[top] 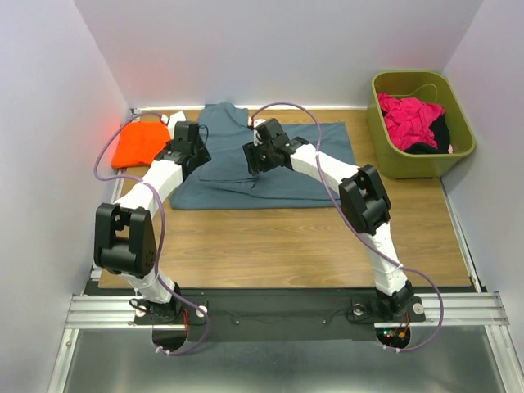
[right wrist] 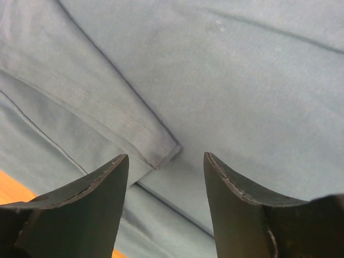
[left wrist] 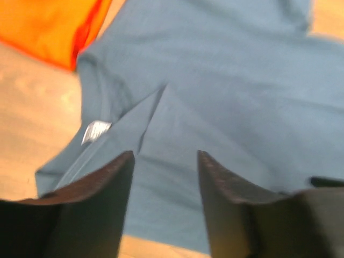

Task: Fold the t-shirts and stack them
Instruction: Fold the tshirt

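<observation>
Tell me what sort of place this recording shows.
Probably a lab test cell: plain white partition walls box in a wooden tabletop, and two robot arms are bolted to an aluminium rail.

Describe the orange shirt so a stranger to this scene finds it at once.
Take the wooden table and look to its far left corner, beside the left wall. The orange t-shirt lies there as a compact parcel, next to the slate-blue t-shirt. Unlike that wide, spread-out neighbour, it is small, folded and vividly bright.
</observation>
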Robot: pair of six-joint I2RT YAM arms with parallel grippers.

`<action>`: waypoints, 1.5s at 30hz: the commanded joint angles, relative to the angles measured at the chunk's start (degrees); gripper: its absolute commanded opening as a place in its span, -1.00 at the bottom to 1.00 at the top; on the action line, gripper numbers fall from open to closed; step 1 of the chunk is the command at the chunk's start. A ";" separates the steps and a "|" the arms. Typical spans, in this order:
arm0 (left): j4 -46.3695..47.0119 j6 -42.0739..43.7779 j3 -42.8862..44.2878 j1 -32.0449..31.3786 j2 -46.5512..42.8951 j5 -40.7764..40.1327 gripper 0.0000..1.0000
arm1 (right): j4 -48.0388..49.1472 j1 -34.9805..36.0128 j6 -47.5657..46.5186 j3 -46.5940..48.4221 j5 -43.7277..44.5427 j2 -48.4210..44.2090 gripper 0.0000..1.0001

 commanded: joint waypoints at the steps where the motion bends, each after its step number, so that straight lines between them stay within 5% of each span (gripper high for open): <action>1: -3.97 -2.50 -6.10 1.15 0.69 -1.75 0.05 | 1.02 0.12 -2.53 -5.28 4.98 -7.59 0.22; 11: -5.29 -2.68 -14.36 7.65 2.98 0.79 -0.07 | 0.76 -5.06 -0.25 -28.30 13.61 -25.52 0.21; 21: -5.64 -1.54 -22.80 10.38 -0.18 2.12 -0.05 | 0.32 -24.73 13.27 -45.89 7.12 -39.05 0.21; 27: -4.94 -0.48 -23.24 10.04 -10.96 1.23 0.41 | 0.32 -28.61 18.63 -50.20 5.97 -42.23 0.28; 35: -3.88 -0.83 -22.81 5.47 -22.24 3.86 0.75 | 0.93 -30.29 22.78 -52.40 5.97 -42.50 0.32; 45: -2.48 -14.01 -14.55 -8.76 -12.68 13.62 0.80 | 5.41 -30.29 26.47 -53.28 3.69 -39.77 0.32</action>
